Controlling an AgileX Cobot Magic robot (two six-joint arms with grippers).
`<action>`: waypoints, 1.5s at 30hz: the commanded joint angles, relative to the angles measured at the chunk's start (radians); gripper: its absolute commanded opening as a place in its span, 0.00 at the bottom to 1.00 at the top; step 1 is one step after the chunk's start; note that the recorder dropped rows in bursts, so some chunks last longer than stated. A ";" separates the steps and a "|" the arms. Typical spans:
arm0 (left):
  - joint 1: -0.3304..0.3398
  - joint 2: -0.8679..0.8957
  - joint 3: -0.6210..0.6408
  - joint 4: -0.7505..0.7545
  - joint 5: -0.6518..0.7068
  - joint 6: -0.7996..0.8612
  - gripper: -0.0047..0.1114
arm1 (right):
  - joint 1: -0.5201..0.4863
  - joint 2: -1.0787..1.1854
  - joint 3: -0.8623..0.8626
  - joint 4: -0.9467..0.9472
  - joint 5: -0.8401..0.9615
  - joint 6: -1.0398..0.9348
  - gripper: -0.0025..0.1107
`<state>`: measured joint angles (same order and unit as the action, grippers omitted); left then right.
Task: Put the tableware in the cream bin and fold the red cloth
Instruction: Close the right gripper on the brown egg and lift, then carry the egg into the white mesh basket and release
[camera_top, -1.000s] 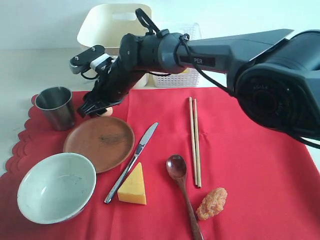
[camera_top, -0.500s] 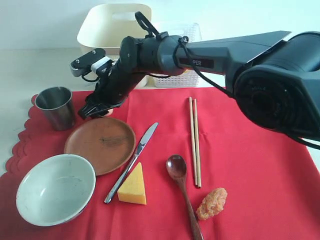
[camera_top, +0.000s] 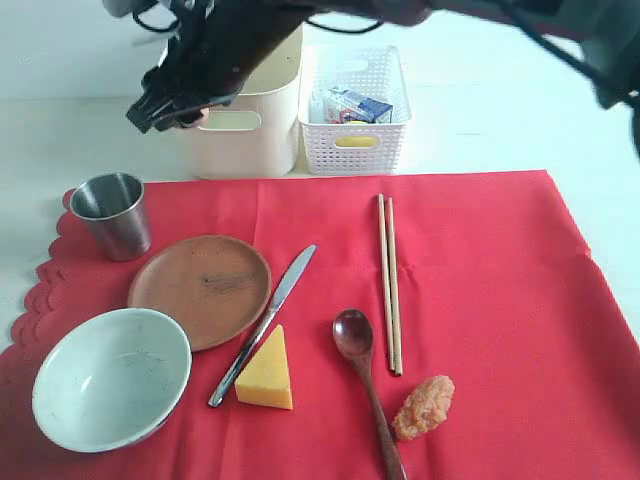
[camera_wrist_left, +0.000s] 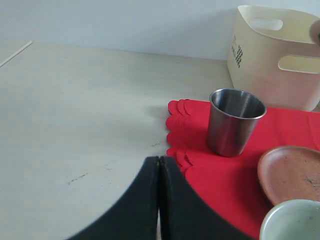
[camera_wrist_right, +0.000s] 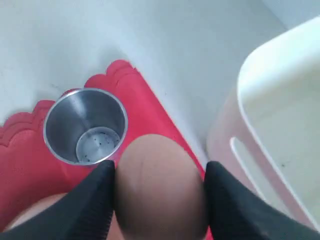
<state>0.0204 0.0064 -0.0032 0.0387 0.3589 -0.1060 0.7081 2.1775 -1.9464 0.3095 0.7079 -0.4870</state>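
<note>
Right hand (camera_top: 170, 110) (with egg (camera_wrist_right: 159, 185)) higher, angled down

A flat red scalloped-edged cloth (camera_top: 480, 280) carries an upright steel cup (camera_top: 110, 215), round brown plate (camera_top: 200, 288), pale green-white bowl (camera_top: 110, 378), metal table knife (camera_top: 265, 322), dark wooden spoon (camera_top: 365, 385) and paired wooden chopsticks (camera_top: 389, 285). A tall cream plastic bin (camera_top: 265, 140) stands behind it.

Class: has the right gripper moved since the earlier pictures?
Yes. The right gripper, holding an egg, has risen from behind the brown plate to beside the cream bin.

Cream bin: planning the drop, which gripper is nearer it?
Right. The right gripper, holding an egg, hangs beside the cream bin; the left gripper is farther, past the steel cup.
</note>
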 joint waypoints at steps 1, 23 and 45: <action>0.000 -0.006 0.003 0.003 -0.007 -0.003 0.04 | -0.011 -0.102 -0.004 -0.103 0.037 0.032 0.02; 0.000 -0.006 0.003 0.003 -0.007 -0.003 0.04 | -0.407 -0.159 0.070 -0.052 0.126 0.096 0.02; 0.000 -0.006 0.003 0.003 -0.007 -0.003 0.04 | -0.424 0.108 0.103 0.239 -0.191 -0.092 0.02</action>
<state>0.0204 0.0064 -0.0032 0.0387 0.3589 -0.1060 0.2868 2.2675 -1.8461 0.4848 0.5648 -0.5227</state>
